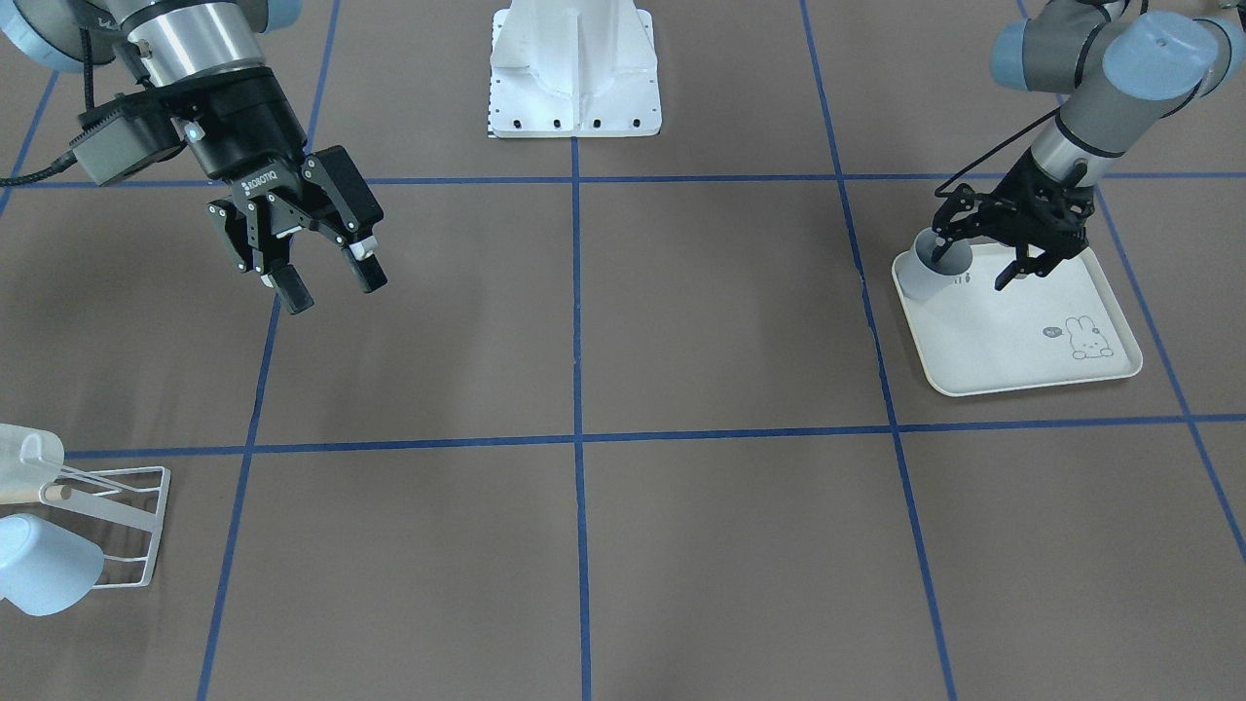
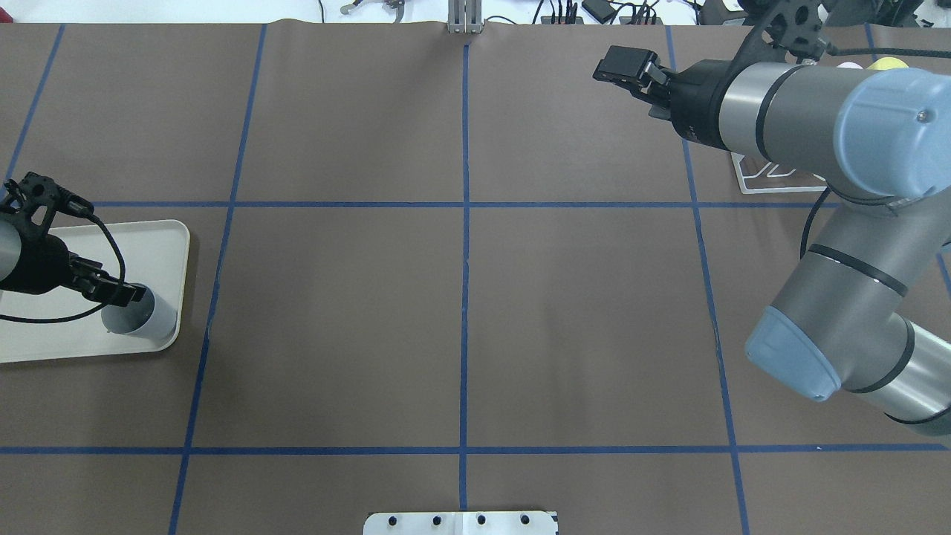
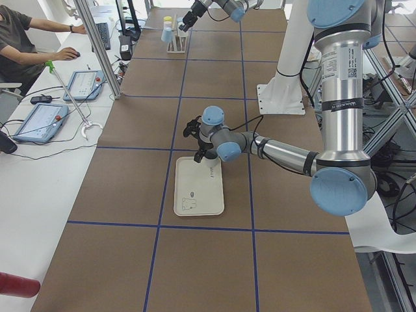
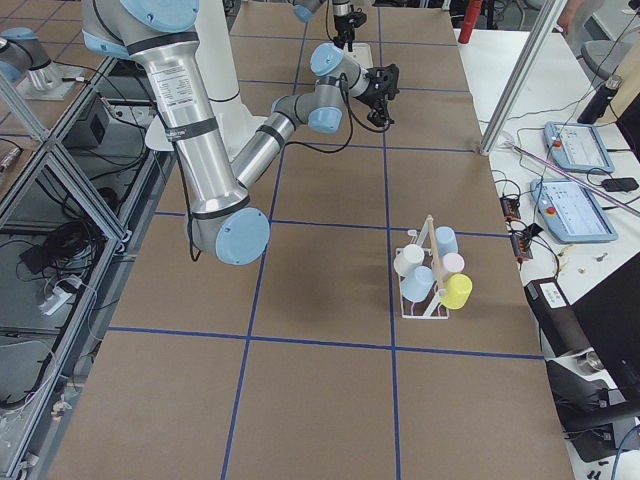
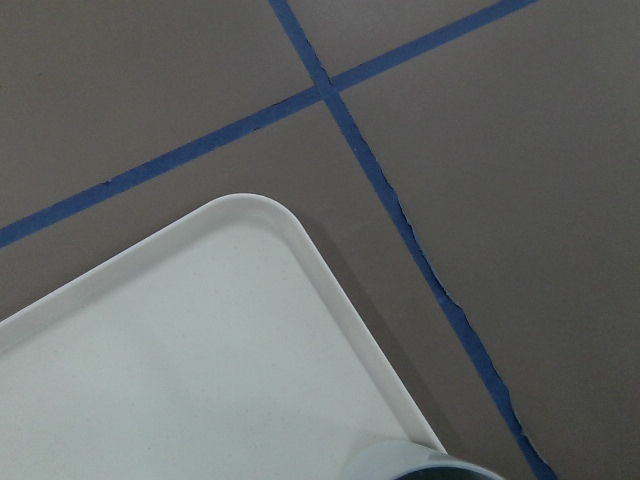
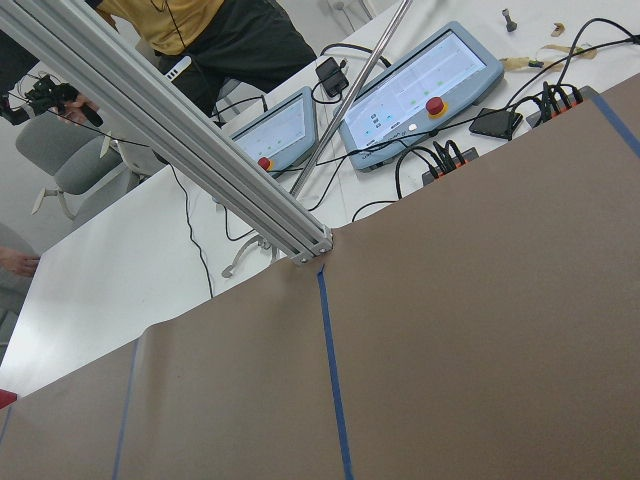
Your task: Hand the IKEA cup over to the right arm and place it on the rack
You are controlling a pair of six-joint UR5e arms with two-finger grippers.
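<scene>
The pale blue IKEA cup [image 1: 915, 277] stands upright, mouth up, in a corner of the cream rabbit-print tray [image 1: 1012, 336], on the robot's left side of the brown surface [image 1: 681, 321].

The left end effector [image 1: 971, 268] is down at the cup with its jaws spread wide. One finger [image 1: 936, 251] dips at the cup's mouth and the other [image 1: 1007, 276] hangs outside it over the tray, so part of the cup's wall lies between them. The front-facing view shows this spread plainly. From overhead the whole black gripper can be made out, reaching in from the left edge to the cup. The left wrist camera catches neither finger, only the tray's rounded corner, blue tape lines and a sliver of the cup's rim at the bottom edge.

Well apart, across the surface, the right end effector [image 1: 331, 284] hangs in the air, jaws wide and holding nothing. Its wrist camera looks past the surface's far edge to an aluminium post [image 6: 190, 140], two touch panels [image 6: 420, 85] and a seated person [image 6: 230, 30].

The white wire rack [image 1: 107, 506] sits on the robot's right. The front-facing view cuts it off at the frame edge, and overhead the right arm [image 2: 832, 134] hides most of it. The right side view shows it whole, with five cups hung on it: white [image 4: 408, 260], two blue [image 4: 445, 240], pink [image 4: 454, 263] and yellow [image 4: 457, 291].
</scene>
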